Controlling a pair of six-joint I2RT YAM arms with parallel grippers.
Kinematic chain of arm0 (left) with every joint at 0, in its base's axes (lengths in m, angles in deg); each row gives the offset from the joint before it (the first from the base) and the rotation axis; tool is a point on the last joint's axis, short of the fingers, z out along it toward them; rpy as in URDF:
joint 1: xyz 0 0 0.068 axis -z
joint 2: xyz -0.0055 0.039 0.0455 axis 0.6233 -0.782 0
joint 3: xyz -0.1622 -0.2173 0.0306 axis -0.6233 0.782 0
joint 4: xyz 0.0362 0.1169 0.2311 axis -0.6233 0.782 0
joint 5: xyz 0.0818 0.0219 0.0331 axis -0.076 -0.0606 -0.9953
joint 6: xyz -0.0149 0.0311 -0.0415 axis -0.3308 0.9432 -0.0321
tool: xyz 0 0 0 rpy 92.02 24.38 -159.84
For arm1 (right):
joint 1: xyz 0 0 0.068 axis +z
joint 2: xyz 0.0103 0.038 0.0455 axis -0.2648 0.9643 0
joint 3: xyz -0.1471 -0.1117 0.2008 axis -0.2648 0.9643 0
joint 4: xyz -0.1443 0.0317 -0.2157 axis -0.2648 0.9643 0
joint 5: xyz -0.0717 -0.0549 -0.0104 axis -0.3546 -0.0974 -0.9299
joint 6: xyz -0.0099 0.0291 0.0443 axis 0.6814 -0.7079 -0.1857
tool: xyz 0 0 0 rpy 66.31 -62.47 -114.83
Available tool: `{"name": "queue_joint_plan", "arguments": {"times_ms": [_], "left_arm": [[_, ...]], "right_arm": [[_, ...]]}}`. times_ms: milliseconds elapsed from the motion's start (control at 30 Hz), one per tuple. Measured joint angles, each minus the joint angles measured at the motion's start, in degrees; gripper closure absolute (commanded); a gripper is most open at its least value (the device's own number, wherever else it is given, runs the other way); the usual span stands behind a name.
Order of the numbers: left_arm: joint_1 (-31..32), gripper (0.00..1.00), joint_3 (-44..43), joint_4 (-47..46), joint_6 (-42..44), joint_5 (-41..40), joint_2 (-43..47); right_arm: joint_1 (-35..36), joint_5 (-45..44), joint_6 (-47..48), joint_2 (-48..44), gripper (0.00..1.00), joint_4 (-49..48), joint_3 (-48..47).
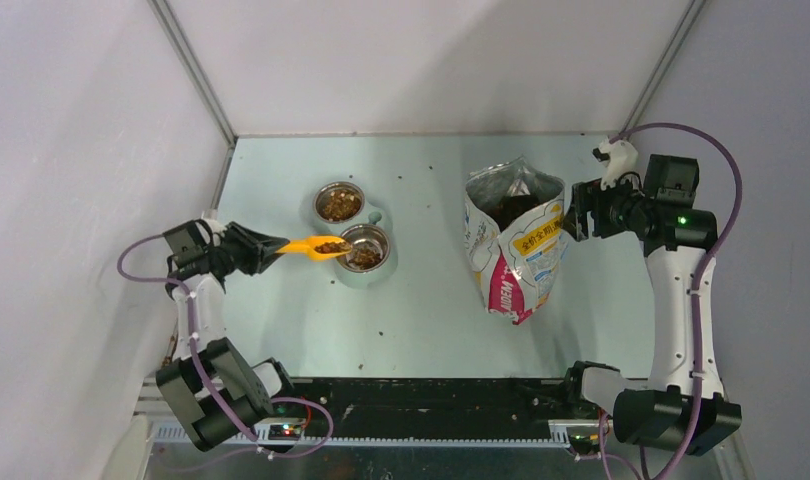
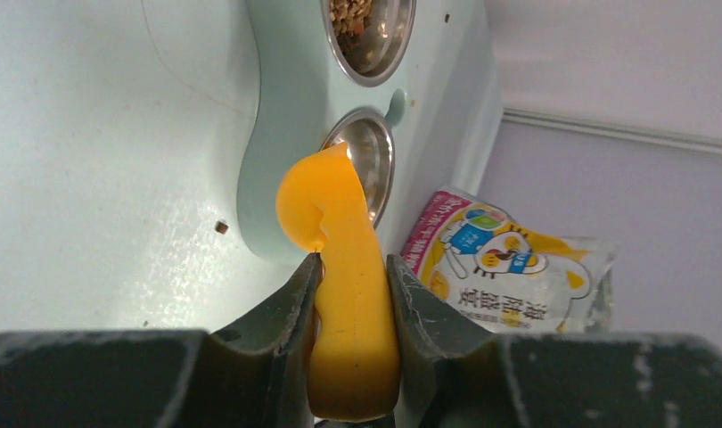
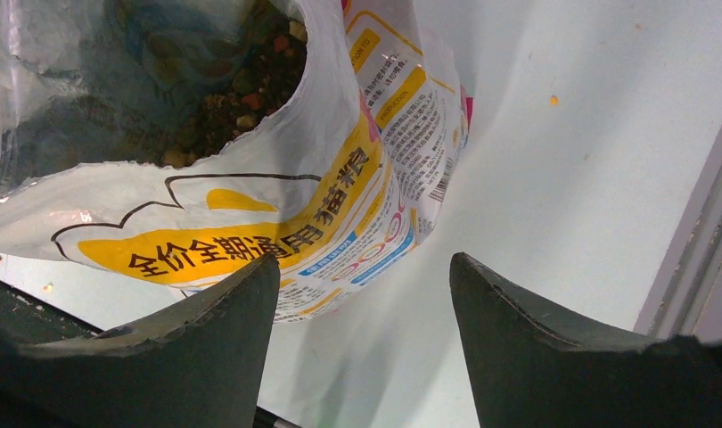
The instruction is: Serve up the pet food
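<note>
bag (image 3: 250, 241) reads "全价全期通用猫粮". well left of it, left gripper (image 2: 353, 267) pinches the orange scoop (image 2: 340, 223) carrying pet food (image 1: 329, 246); just right of it, right gripper (image 3: 365, 267) gapes wide, empty.

Overhead, you look down from above the near edge on the whole pale-green tabletop (image 1: 281, 330). Your left wrist camera closely faces the mint twin-bowl steel feeder (image 2: 268, 178). The right wrist camera hugs the white-yellow-pink printed foil bag (image 3: 250, 241), seen in all three views.
</note>
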Motion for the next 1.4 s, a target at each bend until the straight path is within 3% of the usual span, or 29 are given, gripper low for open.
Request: {"name": "queue_joint_plan", "arguments": {"times_ms": [467, 967, 1400], "left_arm": [[8.8, 1.0, -9.6, 9.8, 13.1, -6.6, -2.1], [22.7, 1.0, -20.6, 15.8, 27.8, -17.3, -6.2], [31.4, 1.0, -26.3, 18.4, 34.1, -22.7, -10.5]], "right_arm": [[-0.4, 0.3, -0.5, -2.3, 0.27, -0.4, 0.2], [-1.4, 0.3, -0.7, -3.9, 0.27, -0.2, 0.2], [-2.1, 0.7, -0.9, -4.1, 0.27, -0.3, 0.3]]}}
